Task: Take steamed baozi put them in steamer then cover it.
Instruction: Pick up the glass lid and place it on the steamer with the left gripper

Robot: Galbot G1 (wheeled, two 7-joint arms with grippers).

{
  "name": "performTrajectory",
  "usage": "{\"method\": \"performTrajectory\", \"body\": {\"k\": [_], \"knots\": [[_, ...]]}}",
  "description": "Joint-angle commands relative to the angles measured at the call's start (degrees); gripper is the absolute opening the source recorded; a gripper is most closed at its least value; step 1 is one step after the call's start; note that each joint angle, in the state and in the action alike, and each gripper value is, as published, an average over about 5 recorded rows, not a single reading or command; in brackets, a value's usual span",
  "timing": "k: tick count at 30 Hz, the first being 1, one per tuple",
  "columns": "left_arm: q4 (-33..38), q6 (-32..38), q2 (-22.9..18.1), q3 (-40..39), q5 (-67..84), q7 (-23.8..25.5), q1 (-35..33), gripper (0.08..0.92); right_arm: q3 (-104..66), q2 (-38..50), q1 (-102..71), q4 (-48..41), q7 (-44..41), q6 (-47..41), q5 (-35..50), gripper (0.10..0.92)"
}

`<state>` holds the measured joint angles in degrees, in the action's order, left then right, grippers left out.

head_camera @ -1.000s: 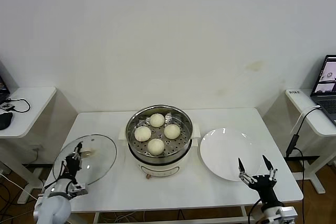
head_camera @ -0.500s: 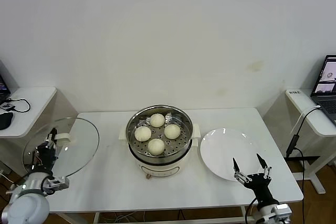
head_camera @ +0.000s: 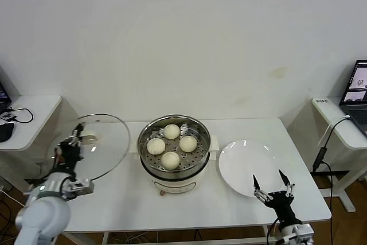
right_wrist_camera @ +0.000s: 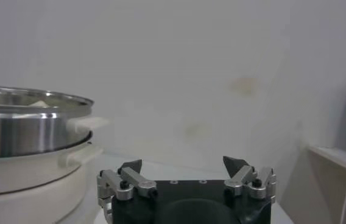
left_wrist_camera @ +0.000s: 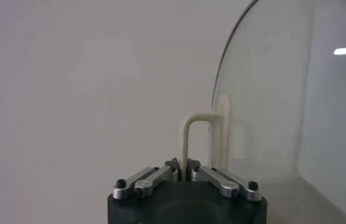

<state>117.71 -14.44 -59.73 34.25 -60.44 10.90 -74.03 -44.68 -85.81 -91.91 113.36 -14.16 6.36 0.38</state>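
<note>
At the far left a side desk (head_camera: 31, 110) carries a black cable. Just inside it, the left gripper (head_camera: 73, 144) is raised above the left end of the white table (head_camera: 120, 193), its fingers clamped on the cream handle (left_wrist_camera: 200, 143) of the cover (head_camera: 94, 147); the glass lid hangs lifted and tilted, its near face turned toward the steamer, its right rim close to the pot but apart from it. In the left wrist view the handle stands between the closed fingertips with the glass disc rising beside it. At the middle of the table sits the steamer (head_camera: 174, 167), uncovered, with four steamed baozi (head_camera: 170, 159) lying on its perforated tray, close together in a diamond. To its right, just beside the pot's base, lies a white plate (head_camera: 243, 167). The right gripper (head_camera: 269, 183) hovers low at the front edge of the table near the plate's near rim, its fingers spread wide and holding nothing. At the far right another desk (head_camera: 344, 124) bears a laptop (head_camera: 356, 98); its screen text is too small to read, and no brand or label is legible anywhere.
</note>
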Motion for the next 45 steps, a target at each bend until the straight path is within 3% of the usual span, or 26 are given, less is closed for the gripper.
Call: {"method": "performTrajectory", "body": {"k": [1,19,28,45], "knots": [[1.5,-5.2,-3.7,-16.7,-9.2,7.3,10.4,0.147,0.3,-0.6,0.2,0.1,0.7,-0.1,-5.6,0.823],[-9.3,-6.2,-23.1,-26.2,-25.0,10.6,21.0,0.147,1.8,-1.2,1.8,-3.1,0.8,0.2,-7.4,0.823],[-13.5,-6.2,-27.2,-27.3,-28.0,10.4,21.2,0.147,2.2,-1.4,1.6,-3.5,0.7,0.5,-8.0,0.823],[-17.7,-5.0,-30.0,-26.1,-31.8,9.5,19.4,0.147,2.4,-1.1,1.2,-3.6,0.6,0.7,-8.2,0.823]]}}
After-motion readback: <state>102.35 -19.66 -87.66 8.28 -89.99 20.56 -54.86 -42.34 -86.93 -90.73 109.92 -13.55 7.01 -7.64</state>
